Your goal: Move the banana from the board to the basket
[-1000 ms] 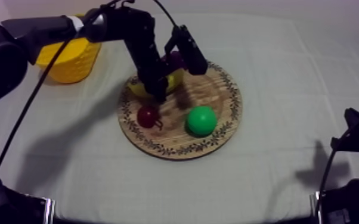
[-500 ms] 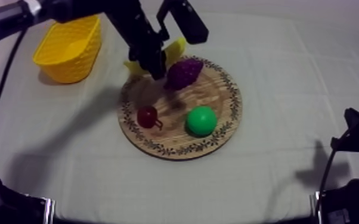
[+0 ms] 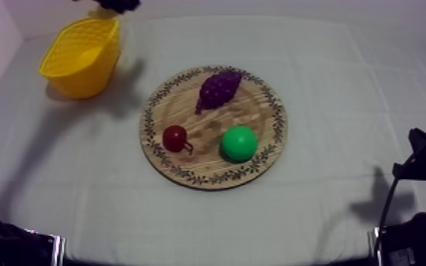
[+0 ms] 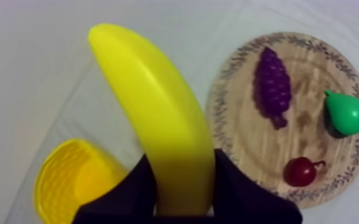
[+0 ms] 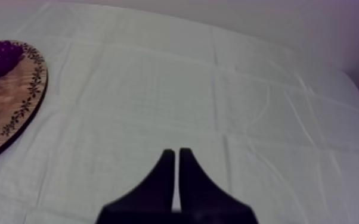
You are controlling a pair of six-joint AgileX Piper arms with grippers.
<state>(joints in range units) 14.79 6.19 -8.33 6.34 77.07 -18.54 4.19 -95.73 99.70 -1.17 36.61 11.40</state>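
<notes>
The left gripper (image 4: 180,174) is clamped on the banana (image 4: 152,101), its two black fingers (image 4: 135,189) pressing either side of the fruit near one end, so that the rest of the banana sticks out past them. The banana is held in the air above the table (image 3: 343,78), off the wooden board (image 4: 241,137) and not inside the yellow basket (image 4: 59,184); in the left wrist view the basket lies below it on one side and the board on the other. In the top view a dark part of the left arm (image 3: 114,5) sits at the far edge, just past the basket's rim. The board lies in the middle of the table, well apart from the basket, and carries the bunch of grapes (image 3: 218,88), the small red fruit (image 3: 175,138) and the green pear (image 3: 239,143), none touching. The right gripper (image 5: 176,156) rests low at its own side over bare cloth, its fingers pressed together in a narrow wedge on nothing, the board's rim off to one side
</notes>
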